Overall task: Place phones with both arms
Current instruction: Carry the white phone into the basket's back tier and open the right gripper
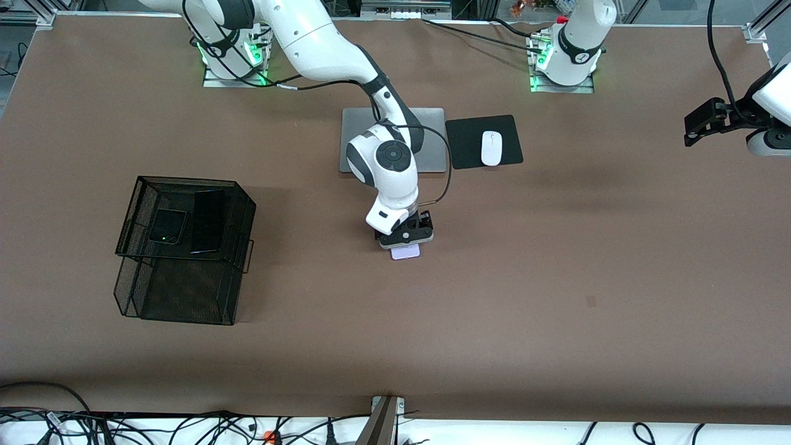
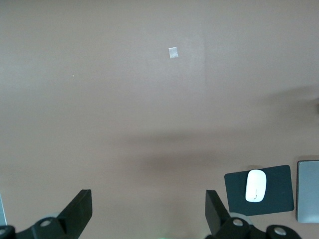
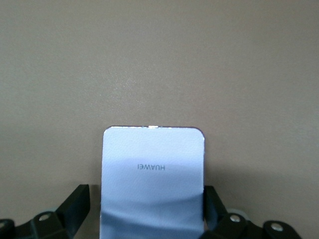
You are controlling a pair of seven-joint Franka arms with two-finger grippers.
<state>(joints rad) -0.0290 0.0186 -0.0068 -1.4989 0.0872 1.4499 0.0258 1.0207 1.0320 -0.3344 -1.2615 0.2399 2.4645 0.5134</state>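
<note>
On brown table (image 1: pixel 556 278): lilac phone (image 1: pixel 406 251).

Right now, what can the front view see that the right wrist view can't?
Only the front view shows the black wire-mesh basket holding the squarish black folded phone and the longer black slab phone, plus the silver laptop, the white mouse and the left pincer, open, waiting at the left arm's end. Only the right wrist view shows the HUAWEI lettering. Both show the squarish pale lilac phone on the brown table, between the right pincer's open fingers.
</note>
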